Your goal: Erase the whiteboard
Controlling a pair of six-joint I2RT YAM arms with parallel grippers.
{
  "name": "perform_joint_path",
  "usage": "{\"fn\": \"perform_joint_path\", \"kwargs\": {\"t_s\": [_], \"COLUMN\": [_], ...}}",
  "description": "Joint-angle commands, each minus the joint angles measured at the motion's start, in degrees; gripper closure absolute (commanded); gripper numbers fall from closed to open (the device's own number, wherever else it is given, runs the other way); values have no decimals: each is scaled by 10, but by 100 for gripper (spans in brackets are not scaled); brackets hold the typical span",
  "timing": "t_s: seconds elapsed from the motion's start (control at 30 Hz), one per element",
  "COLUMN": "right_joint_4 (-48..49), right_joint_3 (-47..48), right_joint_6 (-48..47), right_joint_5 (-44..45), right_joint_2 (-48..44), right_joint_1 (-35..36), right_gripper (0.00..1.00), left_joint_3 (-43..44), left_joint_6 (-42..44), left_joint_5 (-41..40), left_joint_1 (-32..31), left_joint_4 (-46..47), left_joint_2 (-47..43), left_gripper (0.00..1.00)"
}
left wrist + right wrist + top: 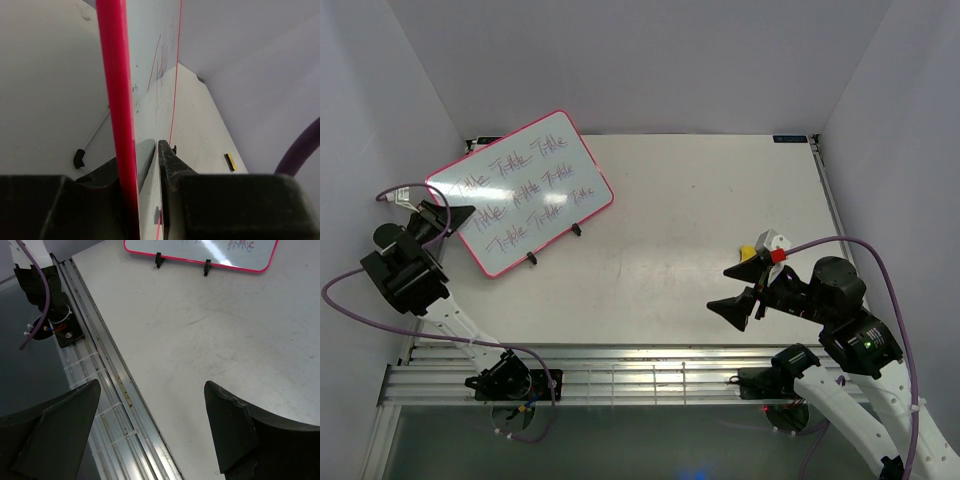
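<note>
The whiteboard point(520, 192) stands tilted on black legs at the back left, with three rows of pink-grey handwriting. My left gripper point(453, 216) is shut on its left edge. In the left wrist view the pink frame point(114, 75) runs between the fingers of that gripper point(149, 152), one either side of the board point(150, 65). My right gripper point(728, 289) is open and empty above the table right of the middle. The right wrist view shows it point(152, 385) wide open, with the board's lower edge point(200, 251) far ahead.
A small yellow eraser block point(748, 250) lies on the table just beyond my right gripper, partly hidden by it; it also shows in the left wrist view point(230, 161). A metal rail point(620, 378) runs along the near edge. White walls enclose the table.
</note>
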Motion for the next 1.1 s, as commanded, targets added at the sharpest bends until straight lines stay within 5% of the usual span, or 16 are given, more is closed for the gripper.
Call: {"fn": "perform_joint_path", "kwargs": {"t_s": [0.0, 0.17, 0.27, 1.07], "right_joint_4": [8, 9, 8, -2], "right_joint_3": [14, 14, 15, 14], "right_joint_6": [-7, -6, -6, -6], "right_joint_5": [-2, -2, -2, 33], "right_joint_2": [3, 4, 5, 3], "right_joint_1": [4, 4, 4, 6], "right_gripper": [10, 10, 10, 10], "left_joint_3": [2, 3, 3, 35], "left_joint_6": [-19, -48, -51, -139], "left_joint_5": [16, 12, 7, -79], "left_joint_1": [2, 2, -1, -50], "left_joint_4": [105, 137, 141, 154], "left_joint_2": [-17, -24, -36, -181], "left_gripper": [70, 83, 100, 100]}}
